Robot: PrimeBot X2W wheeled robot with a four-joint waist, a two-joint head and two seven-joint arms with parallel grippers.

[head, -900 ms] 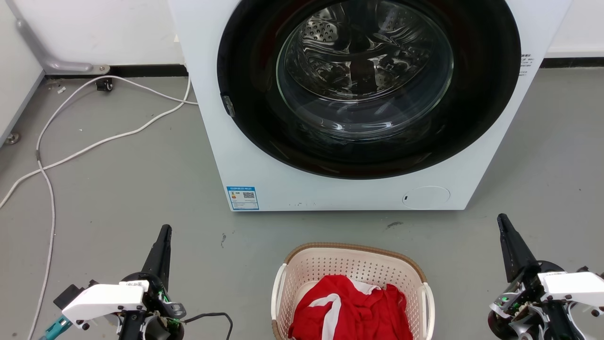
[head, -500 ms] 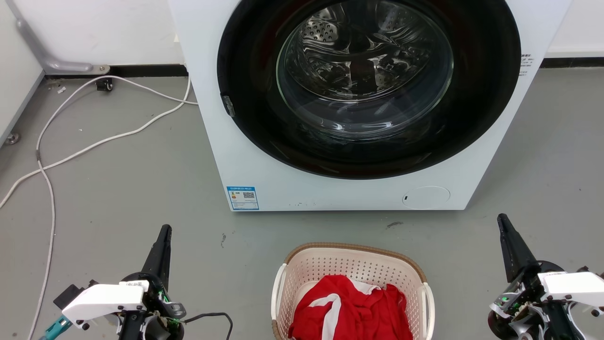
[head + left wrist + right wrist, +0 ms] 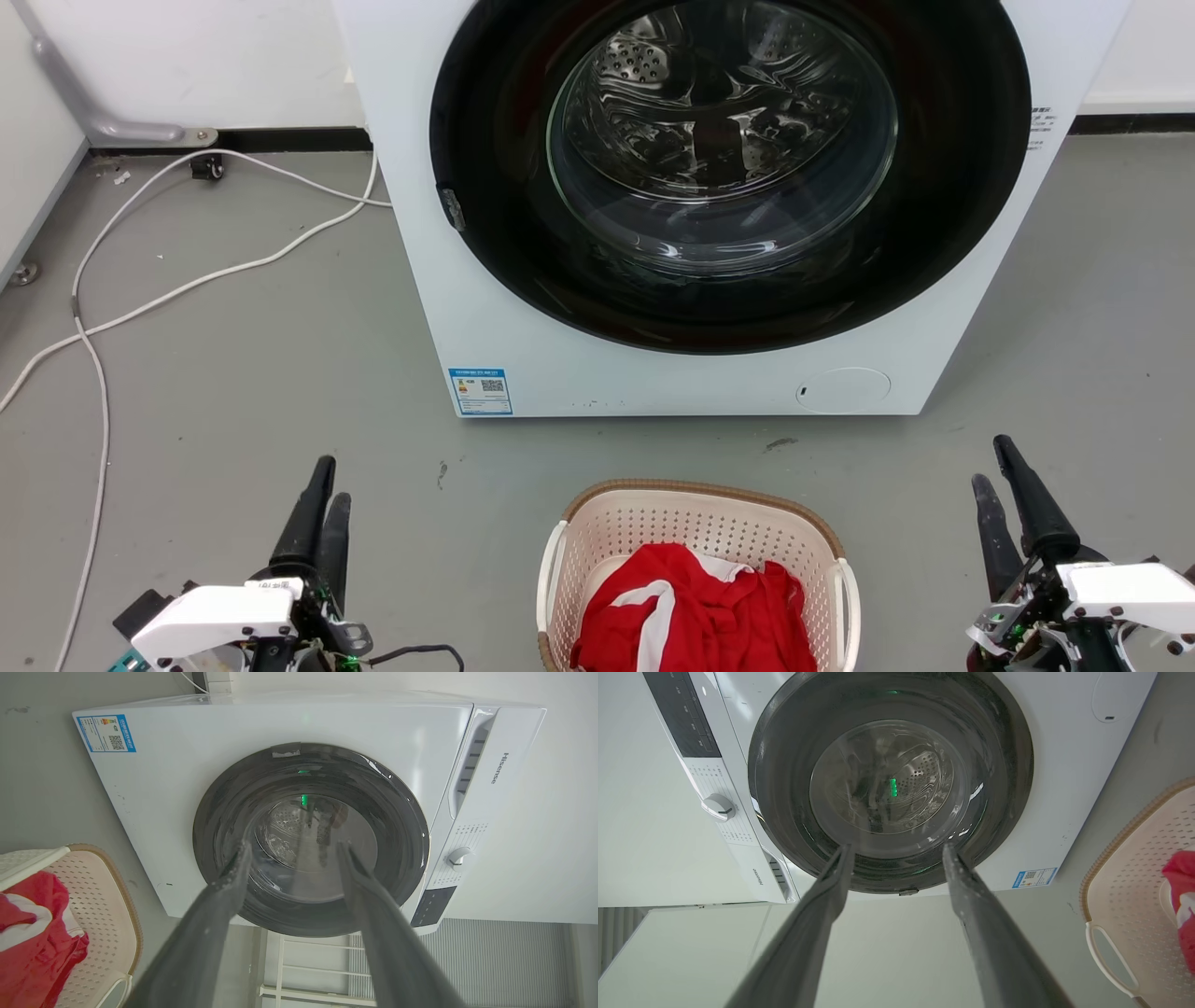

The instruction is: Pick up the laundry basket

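Even, diffuse light is filling the head view, and the grey floor (image 3: 233, 373) is carrying only faint, soft-edged shadow along the base of the washing machine (image 3: 653, 383). Its door glass (image 3: 719, 140) is throwing back bright streaks and warped reflections. In both wrist views, wide-angle distortion is bending the machine's straight edges. The fingers (image 3: 205, 924) of the left end effector (image 3: 293, 845) and those of the right end effector (image 3: 897, 846) are appearing soft and out of focus. A green glint (image 3: 893, 786) is reflecting in the glass.
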